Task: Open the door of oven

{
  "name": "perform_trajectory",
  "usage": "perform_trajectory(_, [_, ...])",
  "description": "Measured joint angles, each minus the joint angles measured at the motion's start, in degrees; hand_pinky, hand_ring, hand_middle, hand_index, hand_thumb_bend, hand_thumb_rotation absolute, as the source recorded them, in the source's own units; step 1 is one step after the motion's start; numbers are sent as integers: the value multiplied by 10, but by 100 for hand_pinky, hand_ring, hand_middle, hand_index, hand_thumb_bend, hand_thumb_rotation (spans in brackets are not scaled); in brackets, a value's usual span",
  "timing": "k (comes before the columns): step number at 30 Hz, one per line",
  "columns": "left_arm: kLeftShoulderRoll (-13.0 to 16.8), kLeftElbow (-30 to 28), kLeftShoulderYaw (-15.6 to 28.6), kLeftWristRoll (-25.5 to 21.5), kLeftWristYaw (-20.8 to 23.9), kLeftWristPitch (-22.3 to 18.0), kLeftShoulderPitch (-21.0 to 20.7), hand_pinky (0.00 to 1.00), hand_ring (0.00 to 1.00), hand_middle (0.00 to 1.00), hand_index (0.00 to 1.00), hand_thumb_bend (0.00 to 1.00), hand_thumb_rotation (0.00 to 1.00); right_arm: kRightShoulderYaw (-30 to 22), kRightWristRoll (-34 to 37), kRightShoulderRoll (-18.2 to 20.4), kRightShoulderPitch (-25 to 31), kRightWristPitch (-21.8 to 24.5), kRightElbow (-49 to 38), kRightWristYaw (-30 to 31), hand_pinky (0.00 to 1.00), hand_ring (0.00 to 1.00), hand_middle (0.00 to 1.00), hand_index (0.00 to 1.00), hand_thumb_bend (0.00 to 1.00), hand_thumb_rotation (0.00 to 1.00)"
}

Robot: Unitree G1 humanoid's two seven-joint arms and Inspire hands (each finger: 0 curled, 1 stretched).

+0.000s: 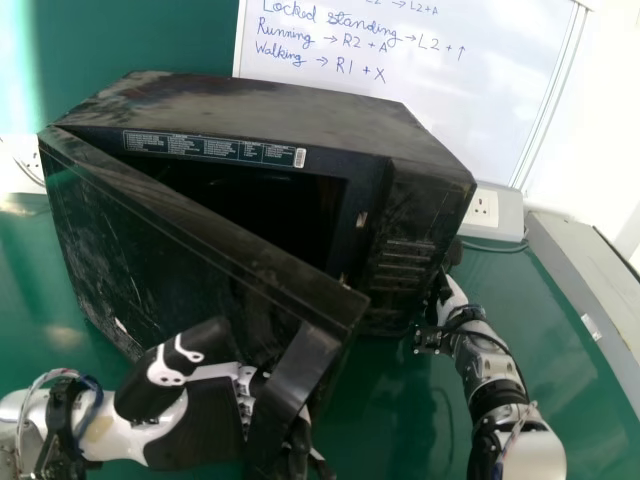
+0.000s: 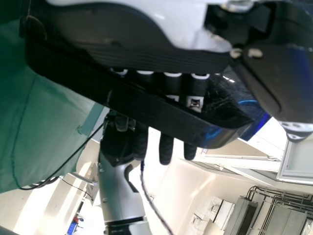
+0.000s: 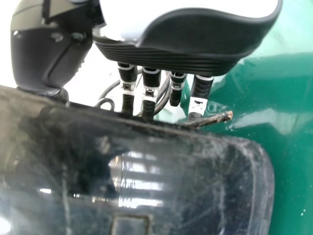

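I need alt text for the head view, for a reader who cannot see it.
A black oven stands with its door partly open, the robot's left hand hooked through the handle. The right hand is beside the oven's right side; the table is green, and a whiteboard with handwriting is behind.

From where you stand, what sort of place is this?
Probably a robotics lab or workshop: a whiteboard lists standing, running and walking controls, a worn oven sits on a green surface, and cables lie behind it.
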Motion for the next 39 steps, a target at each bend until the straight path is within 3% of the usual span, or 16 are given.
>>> perform_trajectory(6, [19,41,7,-30,-54,16,-16,6,10,45,49,52,0,1,0,-1,0,2,1,0,46,53,69,79,71,72])
perform_trajectory(11, [40,51,5,6,-111,-29,-9,4,8,45,49,52,0,3,-1,-3,0,1,1,3,48,54,69,76,71,71])
perform_trajectory(16, [85,63,-4,50,-194,-76,-10,4,8,46,49,52,0,3,-1,-3,0,3,2,1,48,54,69,75,71,71])
perform_trajectory(20, [145,57,-4,42,-222,-56,-27,3,7,46,48,52,0,4,-2,-6,0,4,3,1,47,54,70,77,71,72])
perform_trajectory(24, [142,46,2,45,-222,-85,-16,3,7,46,48,52,0,4,-2,-7,0,4,5,1,48,55,70,76,69,70])
perform_trajectory(27, [107,17,19,79,-211,-183,16,2,6,46,48,52,0,5,-2,-4,-1,2,4,6,50,56,70,76,69,72])
perform_trajectory(28, [108,7,25,91,-208,-208,21,1,5,46,48,52,0,7,-2,-3,-1,0,4,9,50,56,70,76,69,73])
perform_trajectory(33, [122,-2,38,98,-209,-249,30,0,4,46,48,52,0,10,-3,-3,-1,1,4,7,49,54,70,77,69,74])
perform_trajectory(39, [134,32,40,82,-237,-252,24,1,5,46,48,52,0,11,-3,-3,-1,2,4,7,51,56,69,80,72,73])
